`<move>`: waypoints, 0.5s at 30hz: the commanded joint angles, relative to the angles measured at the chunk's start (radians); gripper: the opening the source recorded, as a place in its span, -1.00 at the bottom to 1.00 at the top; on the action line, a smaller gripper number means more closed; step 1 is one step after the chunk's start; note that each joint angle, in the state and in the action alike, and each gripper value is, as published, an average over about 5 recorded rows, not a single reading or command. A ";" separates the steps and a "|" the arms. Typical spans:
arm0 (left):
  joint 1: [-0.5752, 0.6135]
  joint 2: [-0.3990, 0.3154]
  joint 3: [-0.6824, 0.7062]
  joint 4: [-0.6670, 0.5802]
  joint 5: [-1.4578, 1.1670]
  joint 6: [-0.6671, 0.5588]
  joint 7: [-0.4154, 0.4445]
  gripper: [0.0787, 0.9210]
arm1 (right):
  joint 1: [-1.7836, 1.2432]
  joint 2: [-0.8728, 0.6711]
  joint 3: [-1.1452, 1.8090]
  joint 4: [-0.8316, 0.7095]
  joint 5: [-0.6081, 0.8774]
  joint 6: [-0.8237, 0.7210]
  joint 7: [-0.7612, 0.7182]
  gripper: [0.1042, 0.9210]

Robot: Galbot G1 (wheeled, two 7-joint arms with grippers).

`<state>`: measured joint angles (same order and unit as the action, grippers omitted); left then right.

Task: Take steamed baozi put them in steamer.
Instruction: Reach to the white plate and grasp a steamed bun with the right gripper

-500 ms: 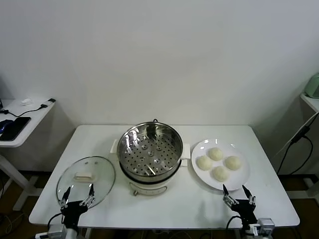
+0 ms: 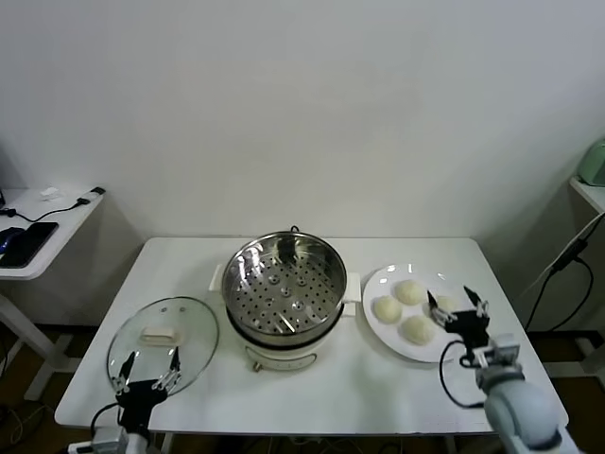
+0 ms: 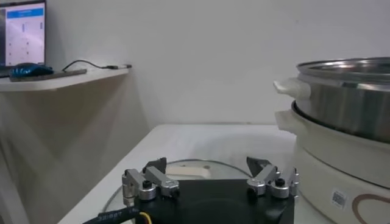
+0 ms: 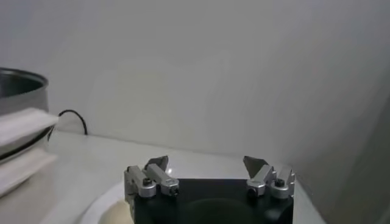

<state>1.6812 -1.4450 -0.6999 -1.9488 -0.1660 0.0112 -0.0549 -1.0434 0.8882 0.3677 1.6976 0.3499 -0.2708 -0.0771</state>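
The steamer [image 2: 286,288], a shiny steel pot with a perforated tray and a white base, stands mid-table with nothing on its tray. Right of it, several pale round baozi [image 2: 409,292] lie on a white plate [image 2: 378,280]. My right gripper [image 2: 457,305] hovers open over the plate's right side and partly hides one bun. From the right wrist, the open gripper [image 4: 206,161] has a bun [image 4: 117,213] and the plate's rim just beyond it, and the steamer [image 4: 18,91] farther off. My left gripper [image 2: 146,364] rests open at the front left, with nothing between its fingers.
A clear glass lid [image 2: 163,342] with a whitish handle [image 2: 159,334] lies flat left of the steamer, just beyond the left gripper [image 3: 207,163]. The steamer [image 3: 347,97] rises close beside it. A side table [image 2: 38,236] with a phone stands at the far left. A black cable [image 2: 558,274] hangs on the right.
My right gripper has moved from the table's front edge up and forward over the plate's right side. The left gripper, lid and steamer have stayed put.
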 commanded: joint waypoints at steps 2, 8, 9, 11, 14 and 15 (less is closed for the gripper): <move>0.003 0.006 0.001 0.002 0.002 -0.016 -0.004 0.77 | 0.683 -0.378 -0.573 -0.325 -0.080 0.024 -0.569 0.76; 0.006 0.009 0.002 0.012 0.003 -0.025 -0.006 0.77 | 1.065 -0.409 -0.997 -0.494 -0.169 0.260 -0.988 0.76; 0.007 0.009 0.001 0.012 0.003 -0.026 -0.006 0.77 | 1.132 -0.401 -1.075 -0.518 -0.181 0.280 -1.029 0.76; 0.009 0.008 0.001 0.012 0.003 -0.028 -0.006 0.77 | 1.263 -0.376 -1.232 -0.566 -0.198 0.306 -1.091 0.76; 0.013 0.006 0.002 0.012 0.005 -0.031 -0.006 0.77 | 1.463 -0.316 -1.483 -0.627 -0.201 0.310 -1.141 0.76; 0.014 0.005 0.001 0.013 0.006 -0.033 -0.007 0.77 | 1.527 -0.289 -1.568 -0.641 -0.194 0.300 -1.146 0.76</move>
<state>1.6901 -1.4379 -0.6991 -1.9388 -0.1629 -0.0147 -0.0611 -0.1314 0.6163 -0.5154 1.2838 0.2154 -0.0818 -0.8414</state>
